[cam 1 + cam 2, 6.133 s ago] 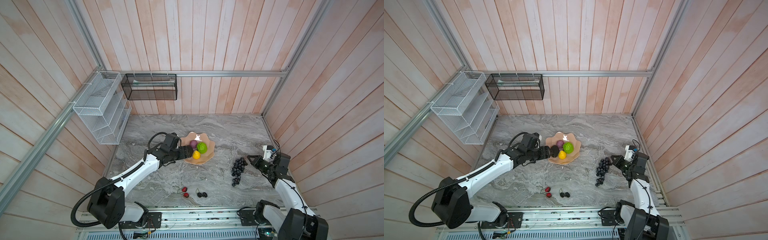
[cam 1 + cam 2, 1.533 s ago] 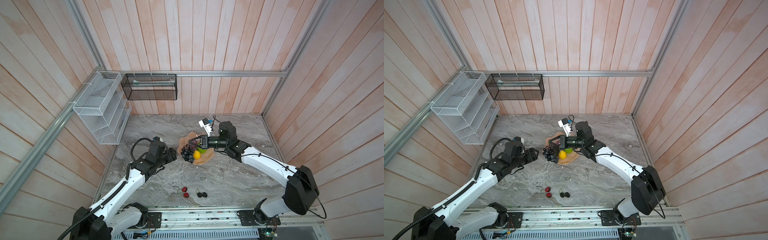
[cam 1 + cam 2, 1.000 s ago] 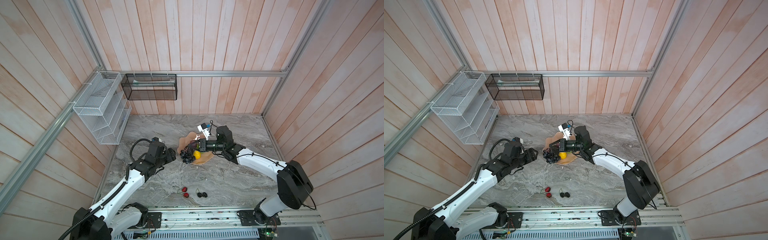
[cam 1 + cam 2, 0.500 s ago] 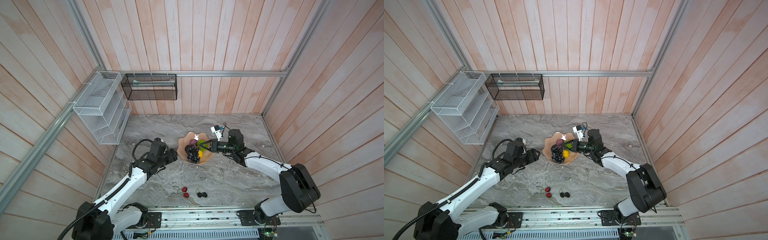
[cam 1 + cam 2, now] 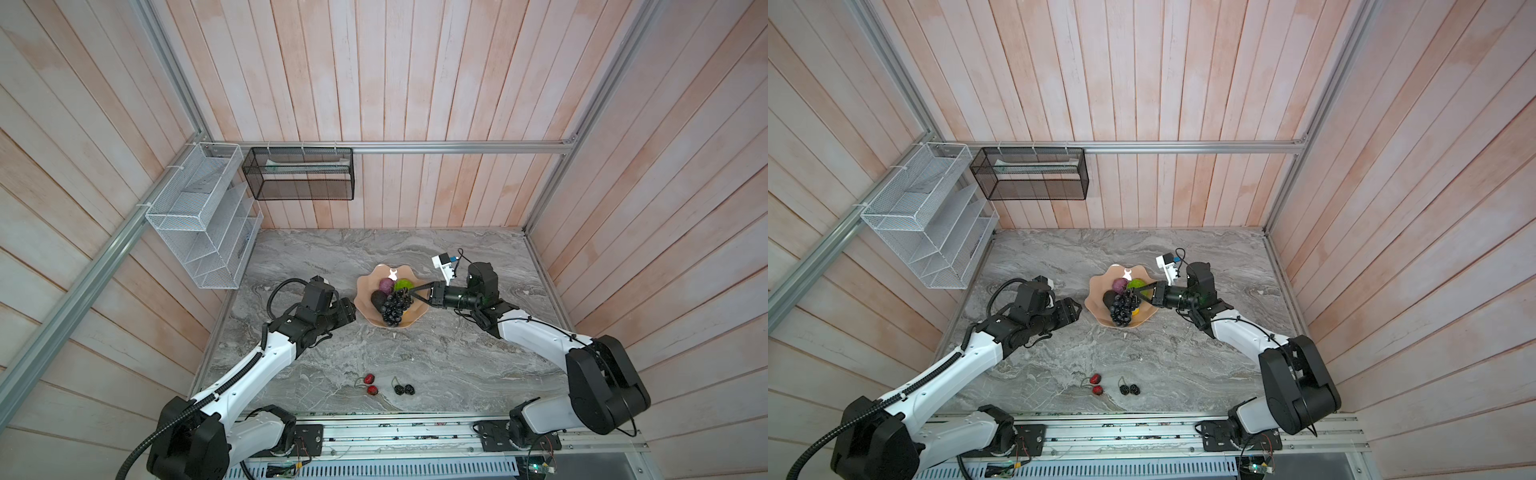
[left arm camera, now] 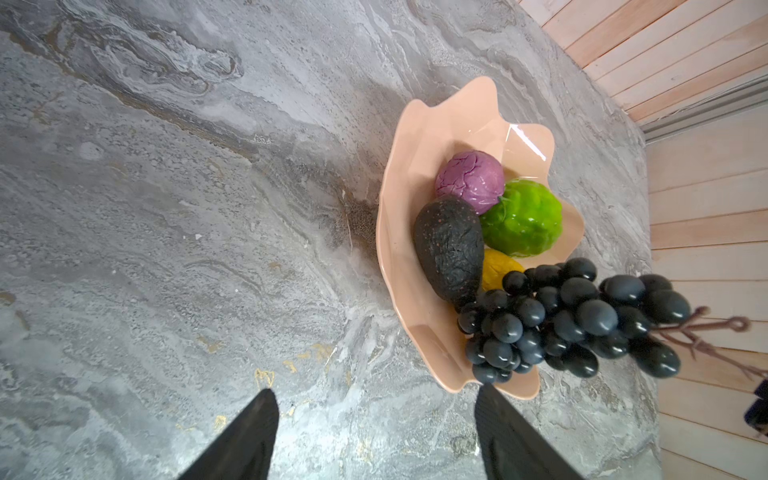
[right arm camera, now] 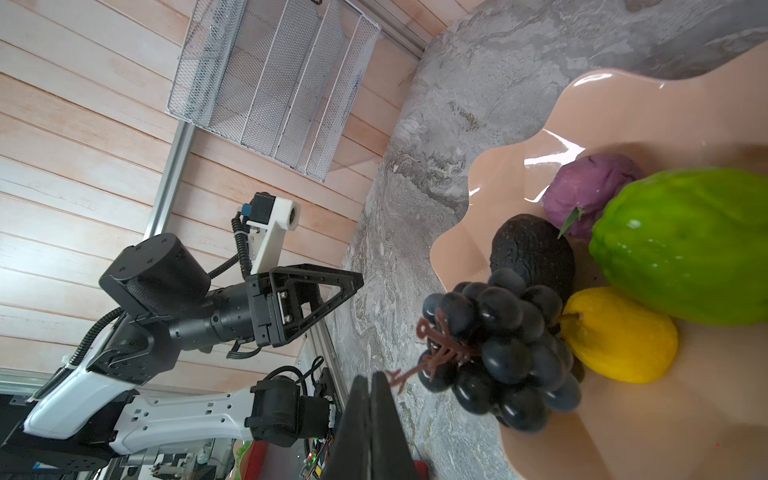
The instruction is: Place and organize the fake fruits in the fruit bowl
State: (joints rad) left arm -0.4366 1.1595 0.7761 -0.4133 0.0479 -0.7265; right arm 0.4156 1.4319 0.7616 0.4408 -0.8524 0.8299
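Right arm has drawn back toward the right side of the fruit bowl [image 5: 365,291] since the earlier look, and the grape bunch [image 5: 392,307] has come with it, off the left rim.

- Bunch now hangs over the near half of the bowl, against the avocado [image 5: 377,298] and over the yellow fruit [image 7: 619,336]. Purple fruit [image 5: 387,284] and green fruit [image 5: 402,284] sit behind.
- Right gripper [image 7: 371,380]: jaws pressed together, and the stem [image 7: 440,353] runs to their tip. It looks pinched there.
- Left gripper [image 6: 374,390]: jaws spread, empty, just beside the bowl's left rim.
- Red pair [image 5: 370,384] and black berry pair [image 5: 404,389] lie on the table [image 5: 457,353], well apart from the bowl.
- Handling, my guess: the bunch is light, floppy and glossy-beaded, so the stem is the surest hold.
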